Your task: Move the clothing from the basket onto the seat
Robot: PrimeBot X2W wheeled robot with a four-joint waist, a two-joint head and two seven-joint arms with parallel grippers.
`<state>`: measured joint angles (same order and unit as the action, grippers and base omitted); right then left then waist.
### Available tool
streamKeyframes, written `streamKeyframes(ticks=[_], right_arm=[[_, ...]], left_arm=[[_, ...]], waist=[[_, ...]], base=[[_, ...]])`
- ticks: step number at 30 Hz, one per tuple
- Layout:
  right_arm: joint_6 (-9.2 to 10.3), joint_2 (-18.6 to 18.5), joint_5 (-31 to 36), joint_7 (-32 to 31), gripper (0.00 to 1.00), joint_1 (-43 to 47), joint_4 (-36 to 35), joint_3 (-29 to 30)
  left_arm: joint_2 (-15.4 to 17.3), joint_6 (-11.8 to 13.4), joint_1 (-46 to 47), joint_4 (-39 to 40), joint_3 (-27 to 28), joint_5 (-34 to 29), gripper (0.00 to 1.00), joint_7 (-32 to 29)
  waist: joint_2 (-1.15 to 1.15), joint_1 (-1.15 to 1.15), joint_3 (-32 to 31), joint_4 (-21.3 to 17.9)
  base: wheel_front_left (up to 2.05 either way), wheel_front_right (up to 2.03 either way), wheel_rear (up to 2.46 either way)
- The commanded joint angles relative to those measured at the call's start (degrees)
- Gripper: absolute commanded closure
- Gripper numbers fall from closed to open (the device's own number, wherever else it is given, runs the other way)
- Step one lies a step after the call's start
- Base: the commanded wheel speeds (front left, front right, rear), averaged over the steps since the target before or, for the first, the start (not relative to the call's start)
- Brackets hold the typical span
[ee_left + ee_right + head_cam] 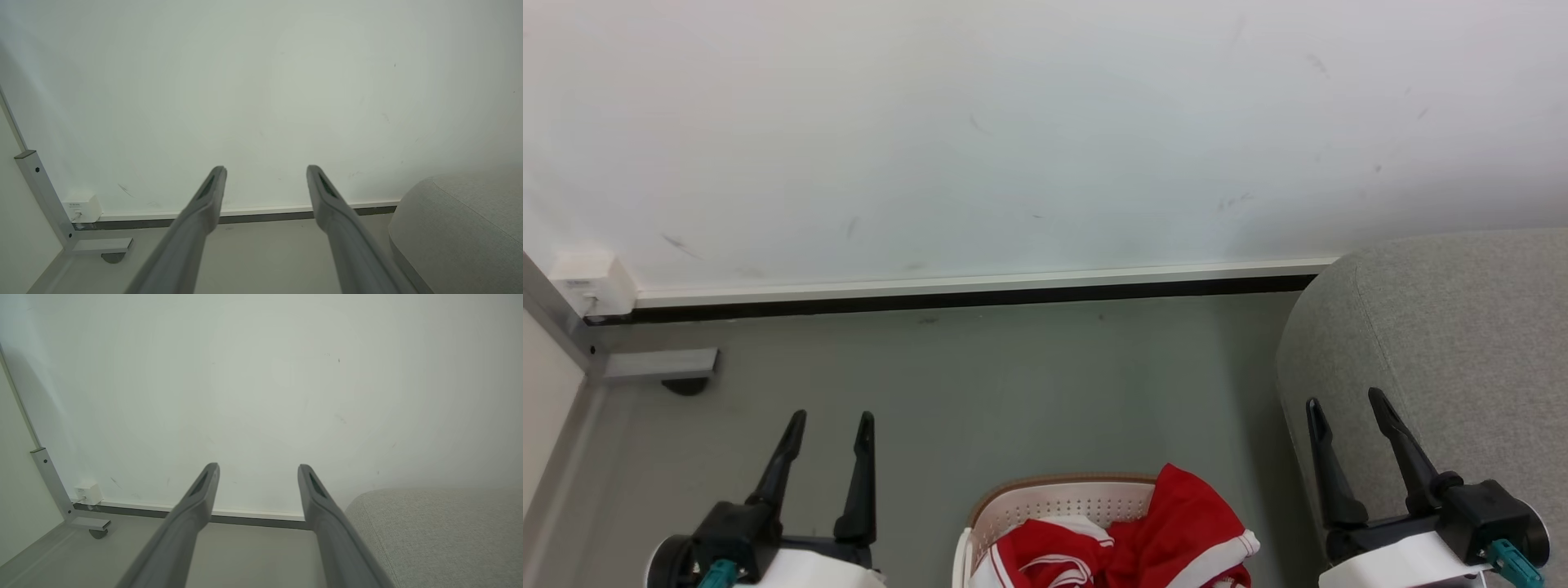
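Red clothing with white trim (1143, 539) lies heaped in the basket (1058, 496), with one fold draped over its right rim. The basket stands on the grey floor (980, 384) at the bottom middle of the head view, near the sofa (1445, 343) to its right. The left gripper (832, 416) hovers left of the basket. The right gripper (1344, 398) hovers at the sofa's edge. Both have their jaws released, grasping nothing. A white wall (1013, 122) rises behind.
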<state>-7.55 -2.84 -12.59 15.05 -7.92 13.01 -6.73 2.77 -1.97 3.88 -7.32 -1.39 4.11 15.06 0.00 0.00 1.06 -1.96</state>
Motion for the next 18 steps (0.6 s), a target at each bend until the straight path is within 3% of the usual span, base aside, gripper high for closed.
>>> streamKeyframes(ticks=[1,18], right_arm=[[0.12,-0.1,-0.1,0.2,0.00,-0.5,0.2,0.1],[0.12,-0.1,-0.5,0.2,0.00,-0.8,0.4,-0.3]], left_arm=[[0.2,0.1,0.2,-0.2,0.1,0.2,0.00,0.2],[0.2,-0.1,0.3,-0.7,0.1,0.5,0.00,0.2]], waist=[[0.00,0.00,0.0,-0.1],[0.00,0.00,0.0,-1.0]], base=[[0.00,0.00,0.00],[0.00,0.00,0.00]])
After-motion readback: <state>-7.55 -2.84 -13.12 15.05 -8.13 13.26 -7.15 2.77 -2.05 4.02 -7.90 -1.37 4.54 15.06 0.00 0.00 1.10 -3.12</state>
